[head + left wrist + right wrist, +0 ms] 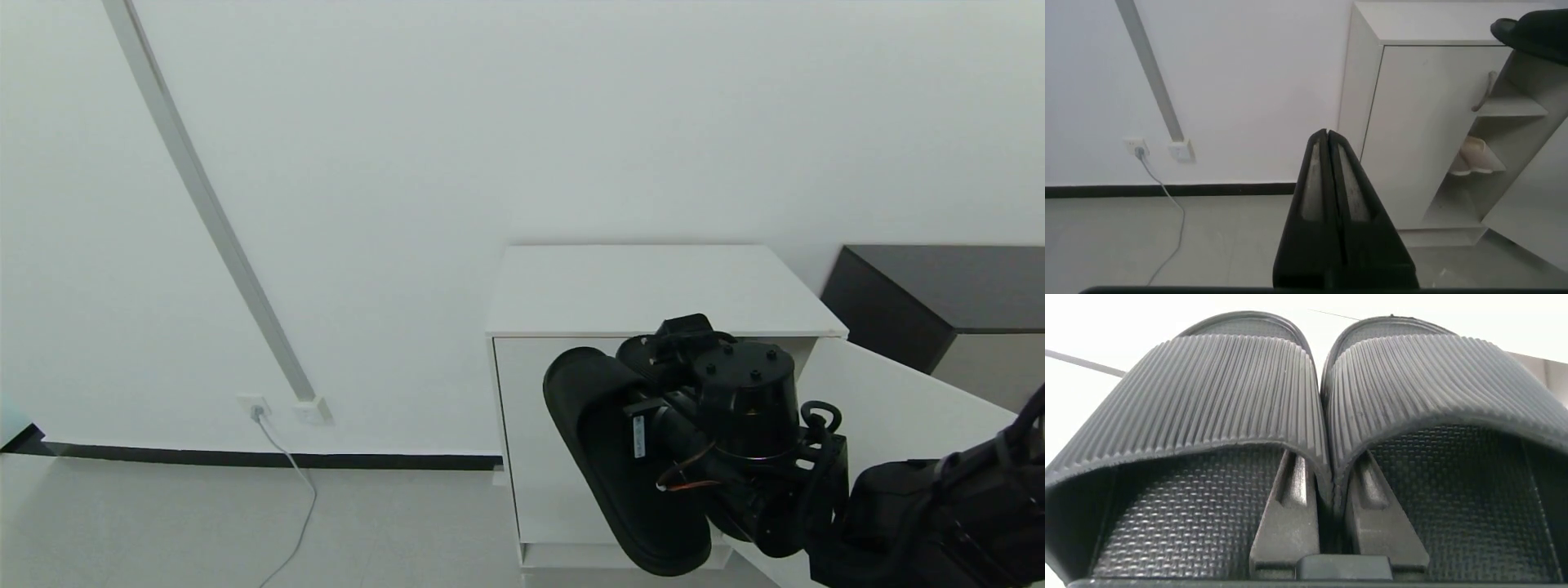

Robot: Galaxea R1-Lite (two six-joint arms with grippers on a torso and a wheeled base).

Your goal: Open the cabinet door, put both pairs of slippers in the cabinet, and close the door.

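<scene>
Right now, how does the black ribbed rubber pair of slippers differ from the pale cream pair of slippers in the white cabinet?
Colour: the black ribbed rubber slippers are dark, the pale cream slippers light.
Place: the black pair hangs in the air before the white cabinet; the cream pair sits inside it.
Hold: the right gripper clamps the black pair; nothing touches the cream pair.
Shared: each pair is kept together.

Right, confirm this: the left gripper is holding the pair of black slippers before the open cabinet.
Wrong arm: the right gripper is holding the pair of black slippers before the open cabinet, as the right wrist view shows. The left gripper is shut on nothing.
</scene>
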